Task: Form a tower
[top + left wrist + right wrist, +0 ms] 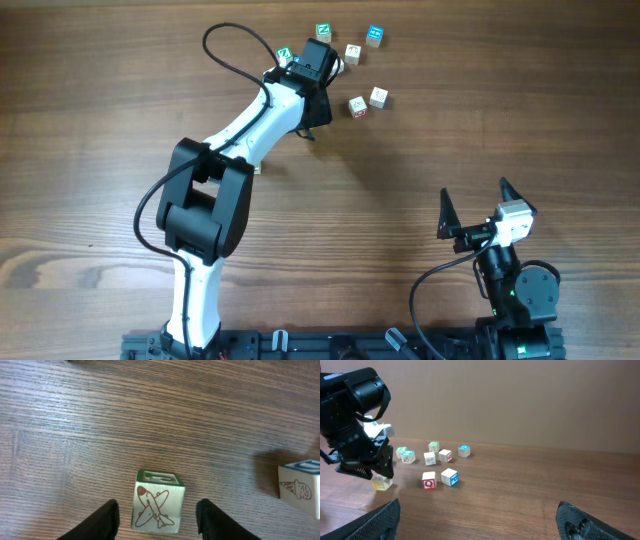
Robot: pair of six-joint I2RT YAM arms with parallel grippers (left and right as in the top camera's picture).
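Wooden table (100,150), ten loose cubes (449,477); left gripper (157,510) agape astride one cube (158,500), right gripper (475,188) agape.

Cube (157,505) between left jaws, apparently untouched.

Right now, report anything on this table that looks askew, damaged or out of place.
Nothing damaged or spilled. The loose cubes lie scattered singly, none stacked. The airplane cube sits slightly turned between the left gripper's open fingers, touching neither.
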